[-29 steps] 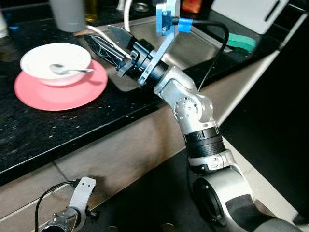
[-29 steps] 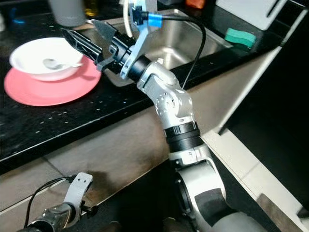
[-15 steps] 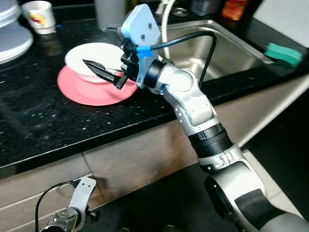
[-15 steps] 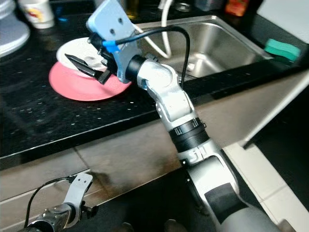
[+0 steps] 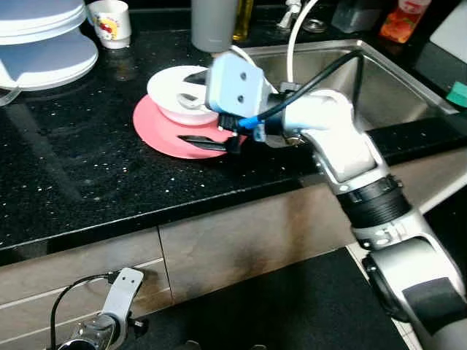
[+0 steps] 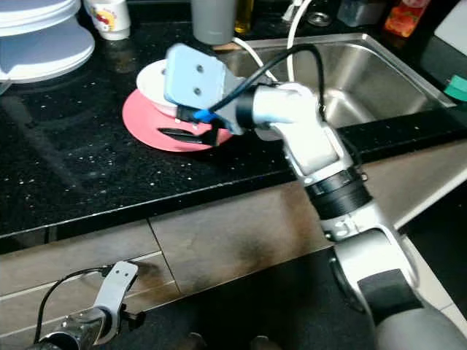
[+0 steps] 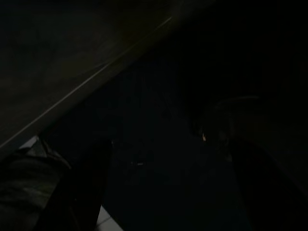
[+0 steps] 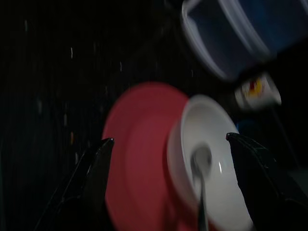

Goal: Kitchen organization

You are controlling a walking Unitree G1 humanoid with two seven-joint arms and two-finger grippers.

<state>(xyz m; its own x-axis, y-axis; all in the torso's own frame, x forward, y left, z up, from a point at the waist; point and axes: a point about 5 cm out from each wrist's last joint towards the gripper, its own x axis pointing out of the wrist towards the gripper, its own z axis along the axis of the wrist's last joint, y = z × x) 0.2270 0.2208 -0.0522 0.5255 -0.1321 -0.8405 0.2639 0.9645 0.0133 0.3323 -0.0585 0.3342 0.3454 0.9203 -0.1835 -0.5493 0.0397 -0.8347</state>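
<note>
Hiding bowl partly, right end effector open; spoon blurred.

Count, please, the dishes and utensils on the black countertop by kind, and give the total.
Pink plate: 1
White bowl on the pink plate: 1
Spoon in the white bowl: 1
Small printed cup: 1
Grey tumbler: 1
Total: 5
The right tool hangs open around the bowl and plate. The stack of pale dishes is too merged to count.
</note>
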